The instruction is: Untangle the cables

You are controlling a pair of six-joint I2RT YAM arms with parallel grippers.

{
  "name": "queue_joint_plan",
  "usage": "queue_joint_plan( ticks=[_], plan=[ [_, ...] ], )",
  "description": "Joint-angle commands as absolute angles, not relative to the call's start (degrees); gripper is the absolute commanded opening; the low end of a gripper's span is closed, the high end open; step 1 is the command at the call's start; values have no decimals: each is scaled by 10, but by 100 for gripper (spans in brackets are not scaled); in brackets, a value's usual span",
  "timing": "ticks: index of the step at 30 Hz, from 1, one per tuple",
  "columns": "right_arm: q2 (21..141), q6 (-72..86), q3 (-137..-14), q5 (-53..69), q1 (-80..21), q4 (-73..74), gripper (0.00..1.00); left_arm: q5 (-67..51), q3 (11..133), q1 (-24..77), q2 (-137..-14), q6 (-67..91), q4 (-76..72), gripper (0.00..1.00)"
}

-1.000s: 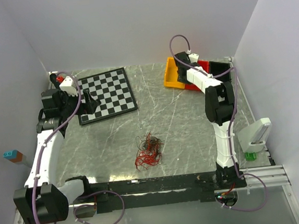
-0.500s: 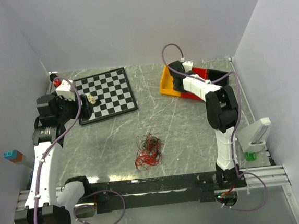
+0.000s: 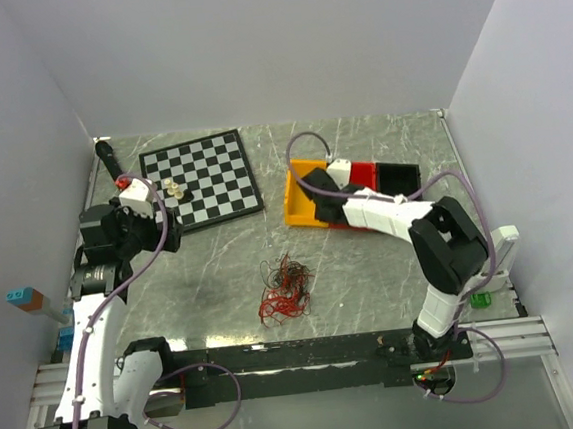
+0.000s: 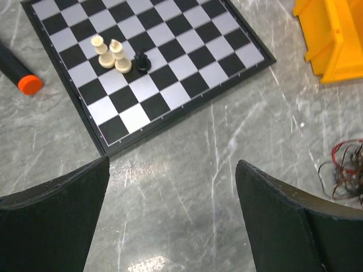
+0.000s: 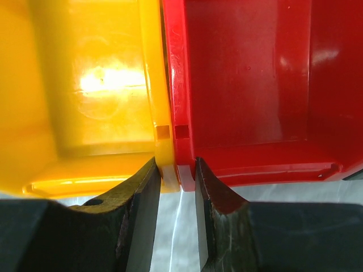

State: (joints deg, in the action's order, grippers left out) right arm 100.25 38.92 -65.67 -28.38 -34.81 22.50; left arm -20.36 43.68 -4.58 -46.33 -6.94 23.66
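The left gripper (image 4: 173, 164) hovers above the grey marbled table top (image 3: 371, 267) with its two black fingers (image 4: 51, 226) spread wide and nothing between them. Just ahead of its fingertips lies the near corner of a black-and-white chessboard (image 4: 164, 62). Farther up the board stand two cream chess pieces (image 4: 112, 54), with a small black piece (image 4: 142, 59) just beside them. Ahead and to this gripper's left lies a black microphone with an orange-red end (image 4: 17, 71). The cables (image 3: 285, 287), a loose tangle of thin red and black wires, lie on the table well off to this gripper's right, apart from both arms.

The right gripper (image 5: 176, 164) is pinched on the near edge of two bins that sit side by side: one finger presses the wall of the yellow plastic bin (image 5: 96, 73), the other the wall of the red plastic bin (image 5: 244, 73), so both adjoining walls are squeezed between the pads. Beyond the red bin, away from the gripper, sits a black bin (image 3: 399, 178). The cables lie behind this gripper, toward the arm bases.
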Motion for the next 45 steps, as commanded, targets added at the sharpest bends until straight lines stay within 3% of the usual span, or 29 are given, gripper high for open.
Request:
queue_joint_plan(
  ticks=[1,10,19,21,22,24,25,28,37,45],
  plan=[
    [975,469,-581,-251,-402,274,0,-229,435,-43,-445,-109,244,97],
    [950,543,-554,-250,-521,288,2,-251,430,-19,-447,-127,265,97],
    [955,539,-617,-282,-533,344,4,-243,430,25,-440,-142,285,97],
    [950,537,-613,-280,-534,344,17,-244,424,32,-439,-145,287,97],
    [945,538,-609,-280,-533,343,30,-247,420,35,-439,-147,286,97],
    [931,540,-594,-276,-534,333,64,-253,417,45,-439,-145,284,97],
    [919,542,-585,-273,-534,324,74,-254,416,50,-437,-139,279,97],
    [873,550,-553,-266,-533,305,84,-258,415,81,-433,-128,266,97],
    [706,561,-491,-238,-544,293,83,-194,424,173,-480,-133,244,97],
    [708,572,-488,-134,-573,267,78,-171,425,229,-502,-119,228,97]
  ],
)
